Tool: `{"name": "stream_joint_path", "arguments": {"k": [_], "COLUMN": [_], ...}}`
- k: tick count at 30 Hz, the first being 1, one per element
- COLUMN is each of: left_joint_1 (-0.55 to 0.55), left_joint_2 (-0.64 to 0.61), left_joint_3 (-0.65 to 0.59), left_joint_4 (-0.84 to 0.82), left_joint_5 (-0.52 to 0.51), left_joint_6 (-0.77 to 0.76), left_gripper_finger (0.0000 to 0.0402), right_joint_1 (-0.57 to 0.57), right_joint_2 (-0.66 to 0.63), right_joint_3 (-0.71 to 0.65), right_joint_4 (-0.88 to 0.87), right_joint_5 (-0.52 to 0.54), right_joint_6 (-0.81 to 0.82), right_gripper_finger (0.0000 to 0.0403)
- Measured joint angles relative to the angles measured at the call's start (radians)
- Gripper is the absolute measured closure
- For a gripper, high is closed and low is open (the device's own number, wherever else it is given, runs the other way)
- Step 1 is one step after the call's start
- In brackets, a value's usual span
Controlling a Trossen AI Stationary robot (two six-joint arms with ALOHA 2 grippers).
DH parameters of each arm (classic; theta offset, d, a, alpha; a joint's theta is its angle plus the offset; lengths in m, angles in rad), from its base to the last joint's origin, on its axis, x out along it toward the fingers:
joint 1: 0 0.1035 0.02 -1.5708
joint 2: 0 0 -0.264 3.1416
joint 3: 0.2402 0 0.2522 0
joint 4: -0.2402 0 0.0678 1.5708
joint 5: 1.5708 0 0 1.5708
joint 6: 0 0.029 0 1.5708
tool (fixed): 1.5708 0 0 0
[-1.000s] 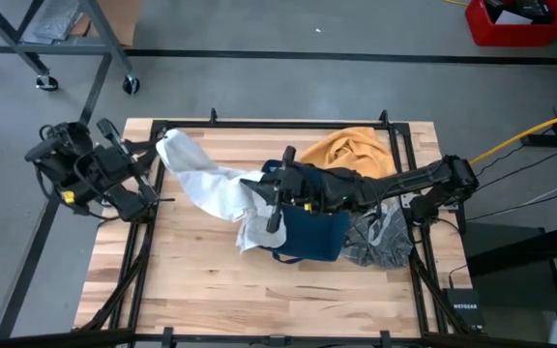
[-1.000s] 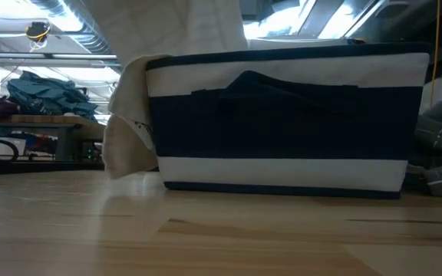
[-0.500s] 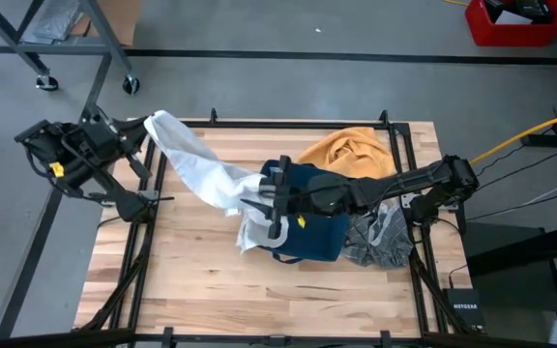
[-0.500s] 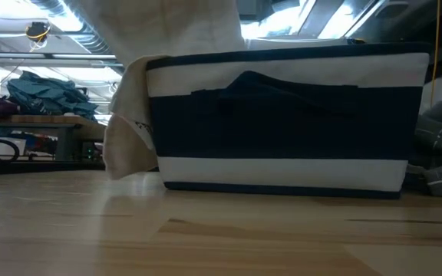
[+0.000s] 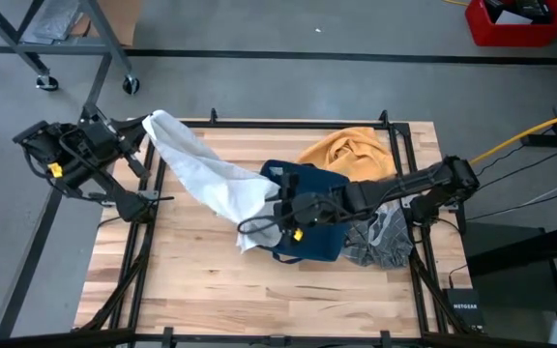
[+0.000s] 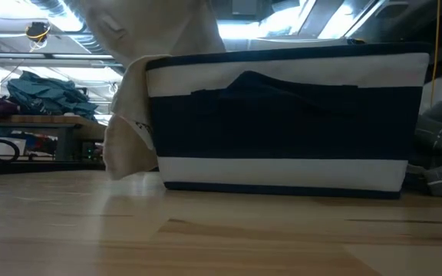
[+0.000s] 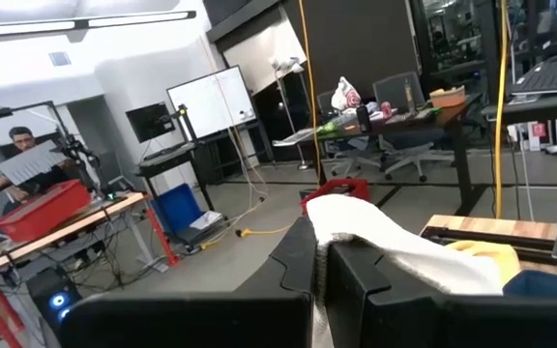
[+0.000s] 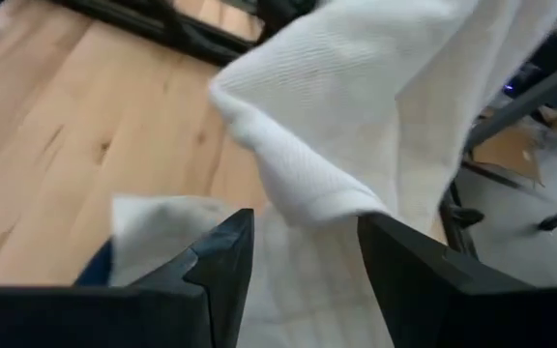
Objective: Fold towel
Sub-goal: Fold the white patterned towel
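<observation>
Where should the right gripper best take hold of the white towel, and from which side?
Probably at the free hemmed edge of the white towel hanging just ahead of the open right gripper, coming straight forward onto it. The left gripper holds one corner raised beyond the table's far-left corner, so the cloth slopes down to the navy bin, leaving that edge exposed.

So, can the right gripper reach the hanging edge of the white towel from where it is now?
Probably yes. The right gripper is open, and a fold of the white towel hangs just ahead of its fingers, with nothing between them. The left gripper holds the other end up.
</observation>
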Motion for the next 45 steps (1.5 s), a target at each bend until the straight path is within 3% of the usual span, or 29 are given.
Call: {"name": "stream_joint_path", "arguments": {"k": [16,21,26,34,40,45], "left_joint_1": [0.0,0.0,0.0,0.0,0.0,0.0], "left_joint_2": [0.003,0.008,0.018,0.033,0.032,0.033], "left_joint_3": [0.0,0.0,0.0,0.0,0.0,0.0], "left_joint_4": [-0.001,-0.002,-0.002,0.0,0.008,0.008], "left_joint_5": [0.0,0.0,0.0,0.008,0.033,0.083], "left_joint_6": [-0.017,-0.031,-0.033,-0.049,-0.057,-0.085], "left_gripper_finger": [0.0401,0.0401,0.0401,0.0401,0.0401,0.0401], "right_joint_1": [0.165,0.179,0.162,0.15,0.151,0.136], "right_joint_2": [0.161,0.252,0.319,0.374,0.374,0.38], "right_joint_3": [0.0,0.0,0.0,0.0,0.001,0.002], "right_joint_4": [0.049,0.179,0.278,0.533,0.563,0.552], "right_joint_5": [0.165,0.18,0.326,0.331,0.34,0.359], "right_joint_6": [-0.012,-0.132,-0.248,-0.383,-0.424,-0.361], "right_gripper_finger": [0.021,0.021,0.021,0.021,0.021,0.021]}}
